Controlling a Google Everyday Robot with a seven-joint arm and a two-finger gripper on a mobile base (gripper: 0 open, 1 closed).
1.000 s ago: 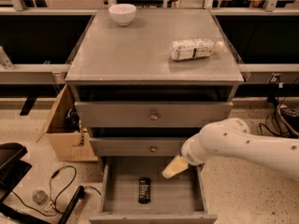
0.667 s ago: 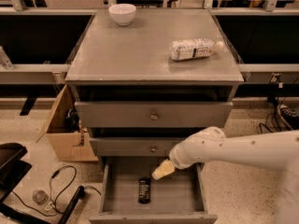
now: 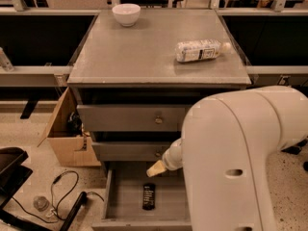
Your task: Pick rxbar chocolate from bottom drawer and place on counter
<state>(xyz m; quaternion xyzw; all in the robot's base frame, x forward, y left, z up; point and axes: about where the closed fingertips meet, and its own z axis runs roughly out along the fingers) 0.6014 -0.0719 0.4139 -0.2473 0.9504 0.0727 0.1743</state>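
Open bottom drawer (image 3: 126, 198) with the rxbar chocolate (image 3: 149, 196) lying flat on its grey floor near the middle, long axis running front to back, apart from both side walls. The end effector (image 3: 156, 169) hangs over the rear of the drawer, just above and behind the bar and not touching it; whether it is apart or together cannot be told. The bar is judged light, thin and fairly stiff, its wrapper smooth and probably slippery, so a pinch across the 2 long edges at mid-length looks the surest hold. The worktop (image 3: 144, 57) above carries 1 bowl (image 3: 126, 13) and 1 bottle (image 3: 199, 50).
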